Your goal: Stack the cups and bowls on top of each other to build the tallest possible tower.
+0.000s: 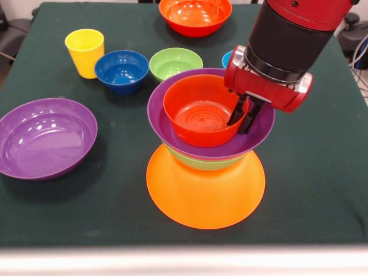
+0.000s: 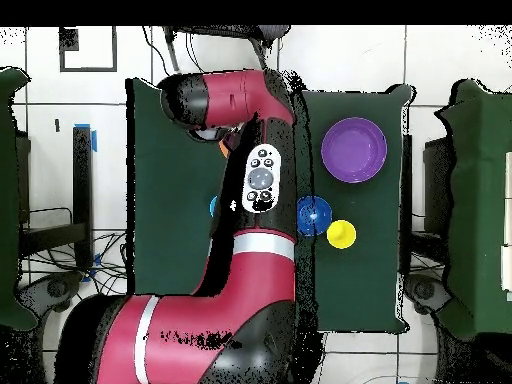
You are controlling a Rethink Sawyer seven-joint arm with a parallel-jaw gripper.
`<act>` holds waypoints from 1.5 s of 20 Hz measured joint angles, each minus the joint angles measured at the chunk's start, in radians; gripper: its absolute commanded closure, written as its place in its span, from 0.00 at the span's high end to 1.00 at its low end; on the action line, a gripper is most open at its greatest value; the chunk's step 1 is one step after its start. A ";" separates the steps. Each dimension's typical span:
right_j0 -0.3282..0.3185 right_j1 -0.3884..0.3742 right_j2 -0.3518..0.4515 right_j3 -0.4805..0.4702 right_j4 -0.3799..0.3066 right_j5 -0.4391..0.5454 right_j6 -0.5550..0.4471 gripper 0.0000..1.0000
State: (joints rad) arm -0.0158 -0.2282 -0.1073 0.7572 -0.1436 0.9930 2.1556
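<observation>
The tower stands at the middle of the table in the front view: a big upturned orange bowl as base, a green bowl on it, then a purple bowl, and a red-orange bowl nested on top. My gripper comes down at the tower's right side. One finger is inside the red-orange bowl's right rim and the other outside it, shut on that rim. In the overhead view my arm hides the tower and the gripper.
Around the tower stand a yellow cup, a dark blue bowl, a green bowl, a red-orange bowl at the far edge, a light blue cup half hidden behind my arm, and a big purple bowl.
</observation>
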 measured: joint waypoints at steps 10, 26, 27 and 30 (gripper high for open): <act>0.000 0.004 -0.005 -0.004 0.024 0.000 0.000 0.00; -0.001 0.003 -0.009 -0.014 0.080 0.000 0.000 1.00; -0.001 0.002 -0.009 -0.014 0.084 0.000 0.000 1.00; -0.001 -0.005 -0.011 -0.014 0.092 0.000 0.000 1.00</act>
State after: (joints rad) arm -0.0163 -0.2331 -0.1186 0.7436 -0.0513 0.9928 2.1556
